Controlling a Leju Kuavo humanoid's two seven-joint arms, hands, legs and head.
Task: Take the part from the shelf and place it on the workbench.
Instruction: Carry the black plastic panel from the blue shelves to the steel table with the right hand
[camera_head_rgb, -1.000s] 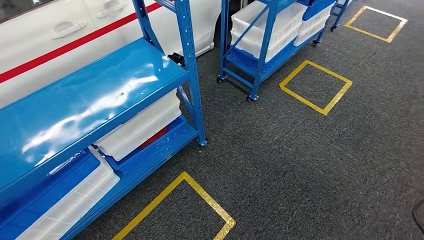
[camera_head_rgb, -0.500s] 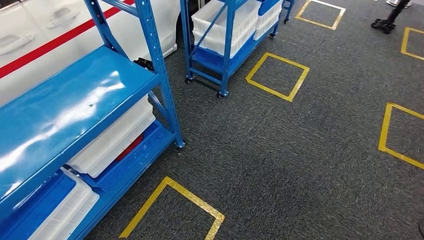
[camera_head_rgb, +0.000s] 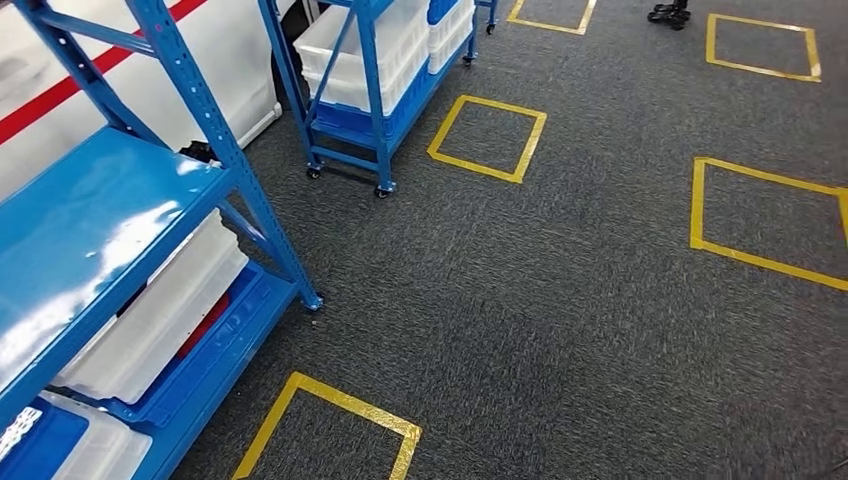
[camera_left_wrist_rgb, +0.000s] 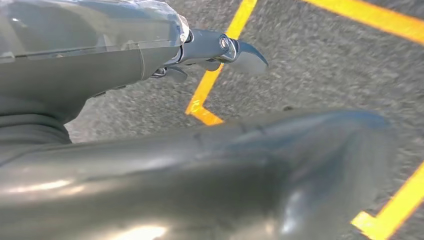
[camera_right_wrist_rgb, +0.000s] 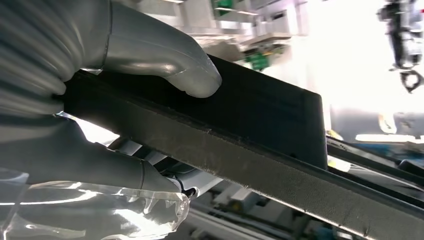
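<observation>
- Grey carpet (camera_head_rgb: 560, 330) covers the floor in the head view, marked with yellow tape squares; the nearest tape square (camera_head_rgb: 335, 430) lies at about 7 o'clock.
- At 9 o'clock stands a blue shelf (camera_head_rgb: 90, 220) with a glossy top board; white bins (camera_head_rgb: 160, 310) sit on its lower level, one over something red, and a blue bin lid (camera_head_rgb: 30, 445) shows at the near corner.
- Right hand (camera_right_wrist_rgb: 100, 100), seen from the right wrist camera, grips the part (camera_right_wrist_rgb: 260, 125), a flat dark panel with a thick rough edge: the grey thumb presses on its broad face and the other fingers wrap under it, part-covered in clear film.
- Left hand (camera_left_wrist_rgb: 200, 50), in the left wrist view, hangs over the carpet and tape lines; a dark curved fingertip sticks out, and I cannot tell how the rest of the fingers lie.
- Farther off at 11 o'clock a wheeled blue rack (camera_head_rgb: 375, 80) carries more white bins.
- Beyond the shelf, at 10 o'clock, is a white surface with a red stripe (camera_head_rgb: 70, 85).
- More tape squares lie at 12 to 2 o'clock.
</observation>
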